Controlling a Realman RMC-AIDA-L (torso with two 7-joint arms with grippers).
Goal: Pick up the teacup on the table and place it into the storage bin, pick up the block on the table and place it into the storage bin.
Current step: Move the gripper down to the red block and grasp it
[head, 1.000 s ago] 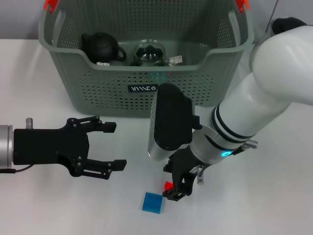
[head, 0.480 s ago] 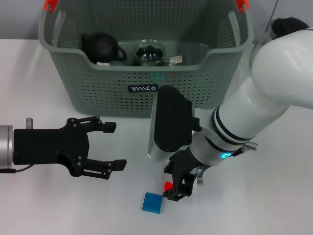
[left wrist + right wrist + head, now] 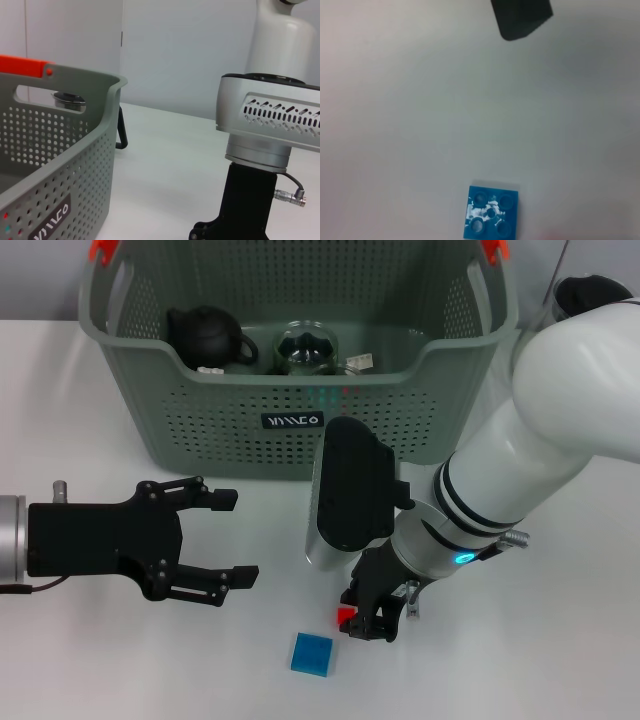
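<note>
My right claw (image 3: pixel 372 621) hangs low over the table (image 3: pixel 560 640) in the lower middle of the head view, up and to the right of the blue block (image 3: pixel 312 653) and not touching it; it grips nothing, and I cannot tell how far its fingers are parted. The block lies flat, studs up, near a small red piece on the table, so I judge them the pieces left to fetch, since the bin (image 3: pixel 180 430) across the top of the frame already holds dark crockery. My left claw (image 3: pixel 205 540) waits at the left, fingers spread wide and empty, clear of the work.
</note>
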